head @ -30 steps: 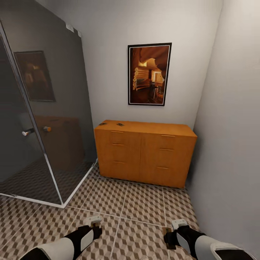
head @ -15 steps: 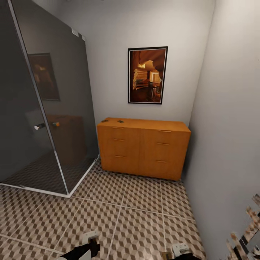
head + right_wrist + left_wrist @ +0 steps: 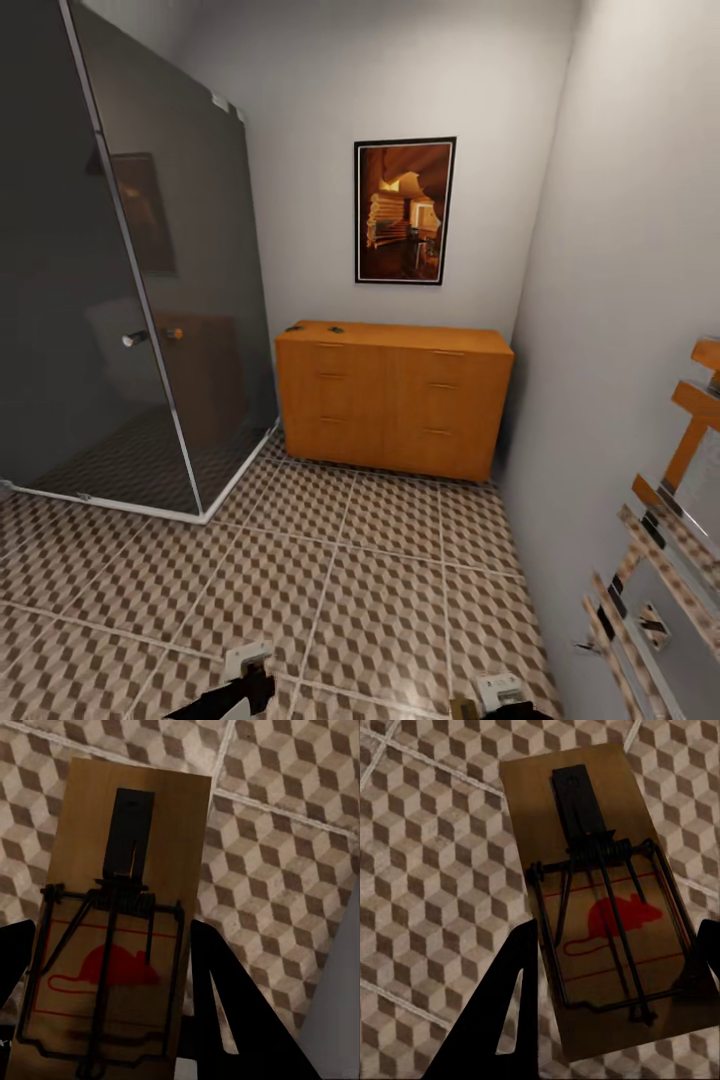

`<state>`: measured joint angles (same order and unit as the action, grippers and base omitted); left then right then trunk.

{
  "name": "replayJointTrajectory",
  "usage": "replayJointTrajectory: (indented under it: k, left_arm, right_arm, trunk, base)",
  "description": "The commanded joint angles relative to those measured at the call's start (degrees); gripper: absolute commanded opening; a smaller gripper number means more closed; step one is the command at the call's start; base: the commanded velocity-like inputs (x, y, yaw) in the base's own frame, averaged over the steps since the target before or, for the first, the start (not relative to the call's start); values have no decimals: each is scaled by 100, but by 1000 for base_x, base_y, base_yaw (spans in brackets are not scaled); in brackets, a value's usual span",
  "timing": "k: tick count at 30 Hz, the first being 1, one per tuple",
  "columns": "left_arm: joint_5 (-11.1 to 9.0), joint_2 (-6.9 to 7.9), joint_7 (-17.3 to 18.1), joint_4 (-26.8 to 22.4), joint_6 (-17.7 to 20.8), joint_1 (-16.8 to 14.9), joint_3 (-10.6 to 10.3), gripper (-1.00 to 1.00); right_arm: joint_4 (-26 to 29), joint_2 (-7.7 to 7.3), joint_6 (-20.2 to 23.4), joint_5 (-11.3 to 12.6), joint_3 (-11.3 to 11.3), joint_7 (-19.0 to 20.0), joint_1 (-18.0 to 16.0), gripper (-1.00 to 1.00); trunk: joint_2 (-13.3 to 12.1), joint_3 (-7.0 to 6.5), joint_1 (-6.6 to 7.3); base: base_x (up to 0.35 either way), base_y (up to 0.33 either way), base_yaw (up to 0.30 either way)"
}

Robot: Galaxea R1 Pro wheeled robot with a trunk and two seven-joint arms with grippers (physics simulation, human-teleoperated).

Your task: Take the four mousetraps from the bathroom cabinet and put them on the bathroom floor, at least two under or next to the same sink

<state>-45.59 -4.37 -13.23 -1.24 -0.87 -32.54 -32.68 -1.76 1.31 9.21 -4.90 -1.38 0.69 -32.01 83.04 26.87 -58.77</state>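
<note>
While the orange-brown cabinet (image 3: 393,398) stands against the far wall below a framed picture (image 3: 403,212), two small dark mousetraps (image 3: 314,328) lie on its top near the end closest to the glass shower enclosure (image 3: 120,280). Well apart from the cabinet, over the cube-patterned bathroom floor (image 3: 380,600), the left end effector (image 3: 611,982) is pinching a wooden mousetrap (image 3: 600,900) with a red mouse print, one finger at each long edge. The right end effector (image 3: 105,997) likewise clamps a second mousetrap (image 3: 120,915) between its fingers, above a grout line beside the grey wall (image 3: 620,300).
</note>
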Motion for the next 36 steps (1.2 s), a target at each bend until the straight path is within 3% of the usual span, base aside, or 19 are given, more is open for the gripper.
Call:
replayJointTrajectory:
  k: [1, 10, 26, 36]
  left_arm:
    - [-37, 4, -31, -1, -14, 18, -49, -100]
    - [-46, 12, -31, 0, -26, 28, -47, -100]
    - [-35, 6, -33, -8, -36, 28, -46, -100]
    - [-43, 6, -38, -3, -41, 30, -46, -100]
  right_arm:
    - [-8, 0, 11, -29, -11, 11, -7, -100]
    - [-9, 12, 20, -59, -15, 14, -7, -100]
    - [-8, 15, 20, -76, -20, 22, -7, -100]
    - [-6, 14, 20, -70, -18, 52, -7, -100]
  trunk:
    - [4, 6, 4]
    - [4, 6, 4]
    - [4, 6, 4]
    - [4, 6, 4]
  base:
    - [-348, 0, 0]
    - [-273, 16, 0]
    - [-6, 1, 251]
    - [0, 0, 140]
